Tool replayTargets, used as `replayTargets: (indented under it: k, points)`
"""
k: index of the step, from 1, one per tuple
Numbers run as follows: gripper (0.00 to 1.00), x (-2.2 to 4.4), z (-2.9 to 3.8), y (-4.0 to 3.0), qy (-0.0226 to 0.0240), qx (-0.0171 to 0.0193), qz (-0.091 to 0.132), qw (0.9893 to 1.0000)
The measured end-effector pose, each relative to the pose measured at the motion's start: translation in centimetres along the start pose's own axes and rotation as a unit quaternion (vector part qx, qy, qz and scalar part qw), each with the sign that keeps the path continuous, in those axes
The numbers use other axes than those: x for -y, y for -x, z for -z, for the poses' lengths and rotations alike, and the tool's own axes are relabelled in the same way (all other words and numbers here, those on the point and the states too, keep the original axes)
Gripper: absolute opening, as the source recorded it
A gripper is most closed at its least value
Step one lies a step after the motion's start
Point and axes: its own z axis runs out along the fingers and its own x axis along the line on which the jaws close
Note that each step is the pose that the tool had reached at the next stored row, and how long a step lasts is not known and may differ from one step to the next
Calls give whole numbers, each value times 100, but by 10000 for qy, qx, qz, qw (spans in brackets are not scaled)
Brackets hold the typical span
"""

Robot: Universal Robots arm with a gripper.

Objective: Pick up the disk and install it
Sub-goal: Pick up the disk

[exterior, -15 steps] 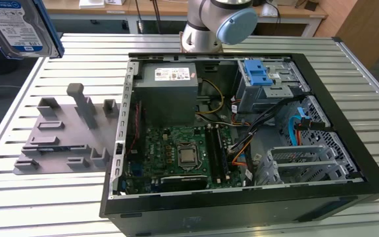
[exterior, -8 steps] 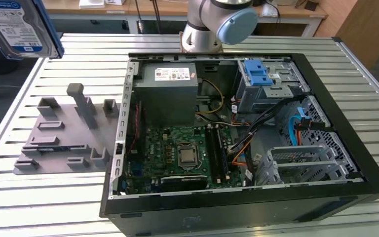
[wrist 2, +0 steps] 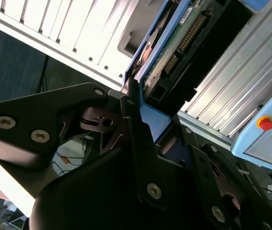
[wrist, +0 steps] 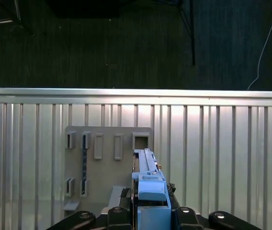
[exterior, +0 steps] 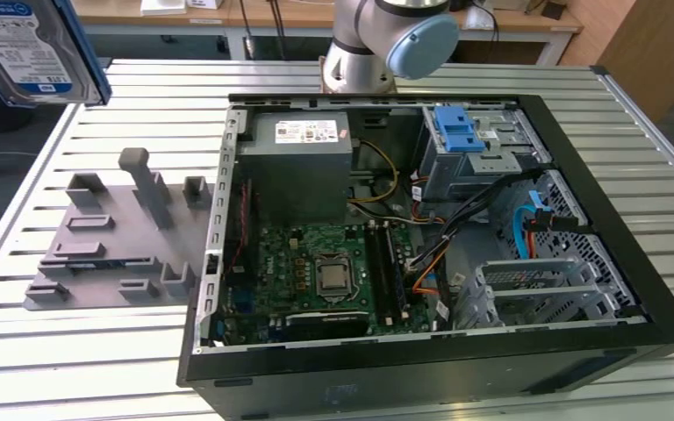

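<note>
Where the exterior view shows the labelled disk (exterior: 27, 48), the second wrist view shows fingers (wrist 2: 134, 117) clamping it.

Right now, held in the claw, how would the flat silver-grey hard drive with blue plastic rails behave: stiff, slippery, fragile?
Probably stiff: the flat silver-grey hard drive with blue plastic rails hangs straight, unbent. Its smooth rails may slip in the claw. The bare green circuit board looks fragile.
</note>
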Motion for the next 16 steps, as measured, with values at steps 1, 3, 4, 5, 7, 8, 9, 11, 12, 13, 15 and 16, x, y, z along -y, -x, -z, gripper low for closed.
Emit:
replayTargets:
  k: [1, 3, 4, 5, 7, 8, 9, 11, 12, 13, 15, 16]
  points:
    - [36, 0, 14, -1, 0, 0, 1, 10000]
    - [36, 0, 42, -1, -1, 0, 1, 10000]
    - [36, 0, 52, -1, -1, 0, 1, 10000]
    - [36, 1, 58, -5, 0, 3, 1, 10000]
    - [36, 1, 59, -11, -1, 4, 1, 10000]
    - [36, 1, 59, -12, -1, 5, 0, 10000]
    - [36, 1, 60, -14, 0, 4, 0, 10000]
    - [36, 4, 59, -16, -1, 5, 1, 10000]
    - [36, 9, 59, -16, 0, 5, 1, 10000]
    - [36, 16, 60, -17, 0, 4, 1, 10000]
    - [36, 30, 60, -17, 0, 4, 1, 10000]
    - [36, 38, 60, -17, 0, 5, 1, 10000]
